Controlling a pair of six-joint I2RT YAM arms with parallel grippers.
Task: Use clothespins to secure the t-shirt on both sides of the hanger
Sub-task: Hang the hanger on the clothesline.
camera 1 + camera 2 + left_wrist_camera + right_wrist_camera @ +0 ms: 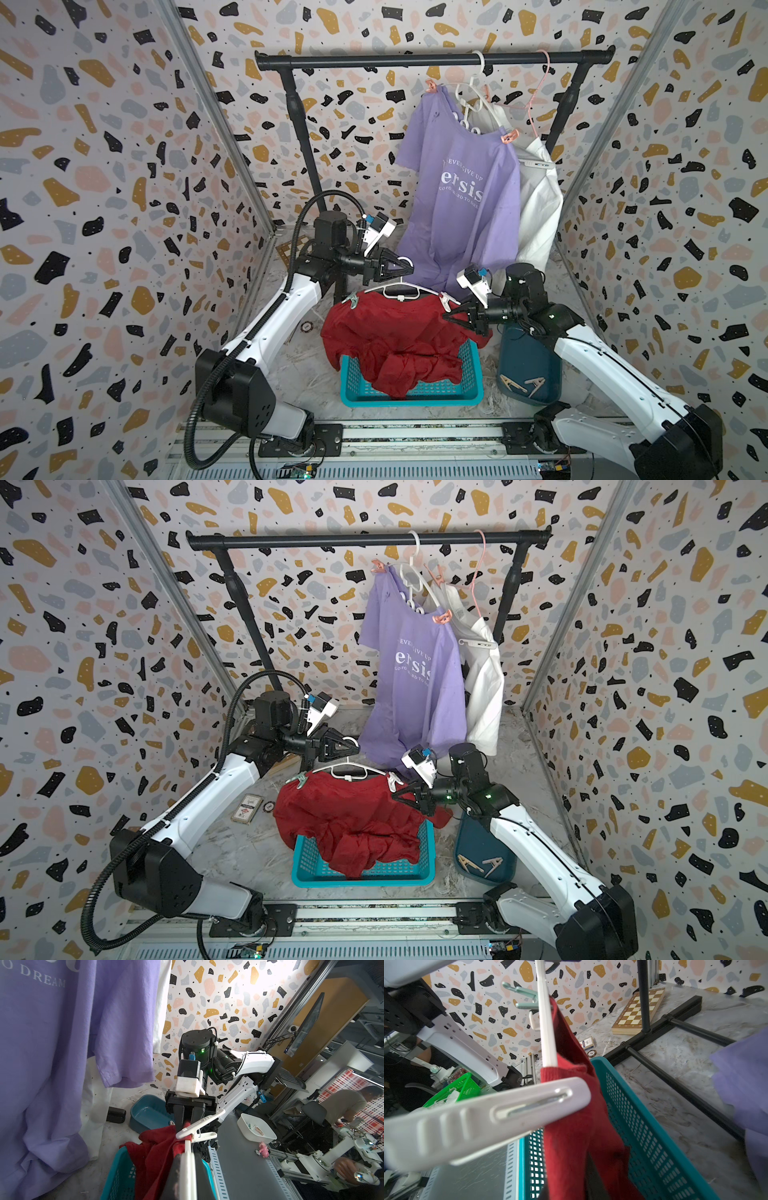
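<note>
Right end effector [445, 318] pinches the red t-shirt [395, 332] just beside the white clothespin [477, 1118]; left end effector [409, 267] clamps the hanger [188, 1159].

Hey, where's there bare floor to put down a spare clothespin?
Bare marble floor between the white left arm and the teal mesh basket; also back right, beside the hanging white shirt. Crowded around the red t-shirt and dark blue tray.

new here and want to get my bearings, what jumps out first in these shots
A red t-shirt on a white hanger is held up mid-scene, its hem slumped in the teal basket. The left gripper is shut on the hanger's hook, and the right gripper is closed at the shirt's shoulder beside a white clothespin. Behind, a purple t-shirt hangs pegged on the black rail.
</note>
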